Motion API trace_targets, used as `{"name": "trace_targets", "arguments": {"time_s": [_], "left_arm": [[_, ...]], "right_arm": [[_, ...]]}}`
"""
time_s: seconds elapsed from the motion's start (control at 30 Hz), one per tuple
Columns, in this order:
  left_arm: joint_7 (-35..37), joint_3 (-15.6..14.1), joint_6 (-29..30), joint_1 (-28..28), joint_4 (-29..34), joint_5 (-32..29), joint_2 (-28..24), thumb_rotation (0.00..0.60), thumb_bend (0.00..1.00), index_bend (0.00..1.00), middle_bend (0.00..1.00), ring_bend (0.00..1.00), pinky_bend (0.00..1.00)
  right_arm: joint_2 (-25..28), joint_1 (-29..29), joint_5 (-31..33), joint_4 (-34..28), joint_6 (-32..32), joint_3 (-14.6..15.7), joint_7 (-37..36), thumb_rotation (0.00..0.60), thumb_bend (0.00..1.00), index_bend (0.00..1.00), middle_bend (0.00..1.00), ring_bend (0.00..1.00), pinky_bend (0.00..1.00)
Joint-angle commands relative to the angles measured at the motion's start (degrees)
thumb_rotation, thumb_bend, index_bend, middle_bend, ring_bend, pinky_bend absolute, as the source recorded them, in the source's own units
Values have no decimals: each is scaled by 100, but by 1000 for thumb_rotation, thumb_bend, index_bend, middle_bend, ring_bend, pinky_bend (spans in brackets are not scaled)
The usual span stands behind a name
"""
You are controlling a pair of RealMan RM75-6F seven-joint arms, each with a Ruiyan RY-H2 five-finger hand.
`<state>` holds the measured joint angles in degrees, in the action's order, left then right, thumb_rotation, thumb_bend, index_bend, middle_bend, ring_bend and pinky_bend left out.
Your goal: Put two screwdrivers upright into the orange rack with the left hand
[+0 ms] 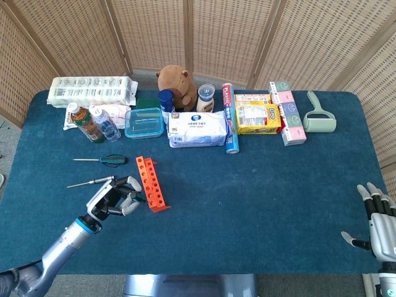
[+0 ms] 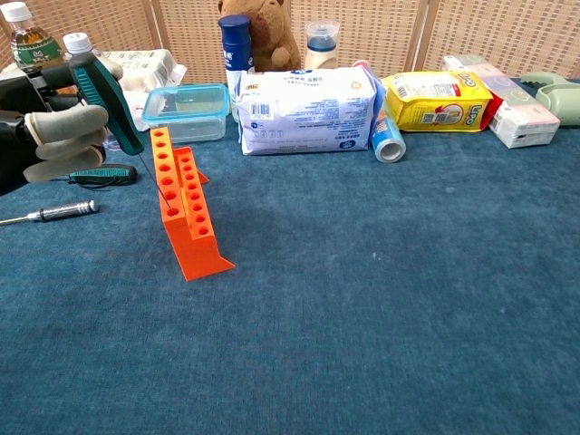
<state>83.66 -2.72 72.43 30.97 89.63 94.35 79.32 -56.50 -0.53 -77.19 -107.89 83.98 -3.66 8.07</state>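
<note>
Left hand (image 2: pixel 50 127) grips green screwdriver (image 2: pixel 107 98) — tip over orange rack (image 2: pixel 184 199).

A wide stretch of bare tabletop (image 1: pixel 260 185) is seen right of the orange rack (image 1: pixel 150 183), reaching to the right hand (image 1: pixel 377 226) at the far corner. The rack's left side is crowded by the left hand (image 1: pixel 114 197) and two screwdrivers lying flat (image 1: pixel 99 160) (image 1: pixel 90 182). The back edge is blocked by a row of goods, among them a clear container (image 1: pixel 144 122) and a tissue pack (image 1: pixel 198 129).
</note>
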Motion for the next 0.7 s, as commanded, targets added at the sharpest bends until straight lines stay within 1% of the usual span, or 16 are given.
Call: {"name": "trace_targets", "arguments": {"time_s": [0.03,0.7], "left_arm": [[5,2,-1,5,-2,7,1,600,541,535,836,871,950],[-80,39,-105,57,-99,-37,121,600,542,535,836,871,950]], "right_arm": [[-1,-1,1,-2,-3,2,4,600,0,22,0,0,7],[19,8,1,-5,10,-5,-28,600,0,22,0,0,7]]}}
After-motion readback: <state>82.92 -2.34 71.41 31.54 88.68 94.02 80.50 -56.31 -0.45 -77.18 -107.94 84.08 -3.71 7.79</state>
